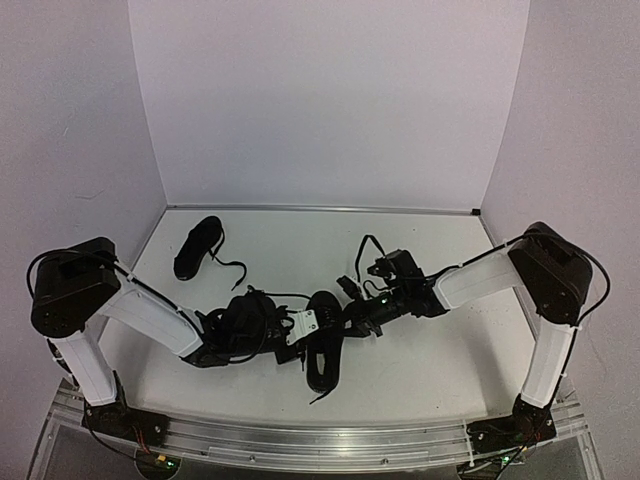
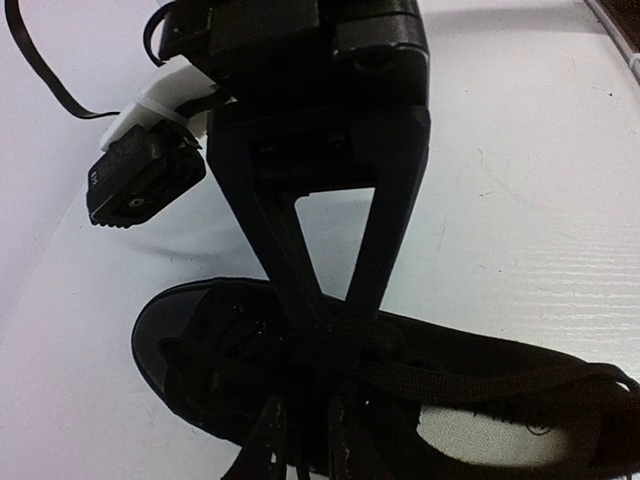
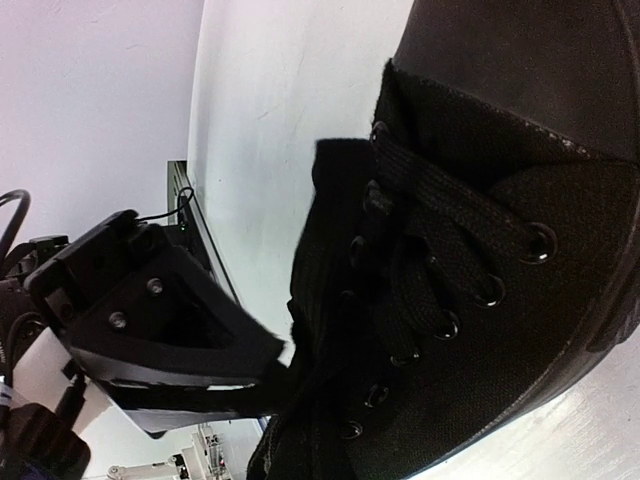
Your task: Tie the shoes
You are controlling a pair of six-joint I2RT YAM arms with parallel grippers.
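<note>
One black shoe [image 1: 323, 345] lies at the table's centre front, and my two grippers meet over its laces. It lies across the lower part of the left wrist view [image 2: 190, 350] and fills the right wrist view [image 3: 480, 250]. My left gripper [image 1: 303, 332] reaches it from the left, with its fingertips [image 2: 262, 440] close together on a black lace. My right gripper [image 1: 350, 318] comes from the right. In the left wrist view its fingers [image 2: 385, 240] converge in a V and pinch the bunched lace [image 2: 340, 335] over the tongue. The second shoe [image 1: 197, 247] lies at the back left, its laces loose.
White walls enclose the table on three sides. The second shoe's loose lace [image 1: 232, 266] trails toward the middle. A metal rail [image 1: 330, 445] runs along the near edge between the arm bases.
</note>
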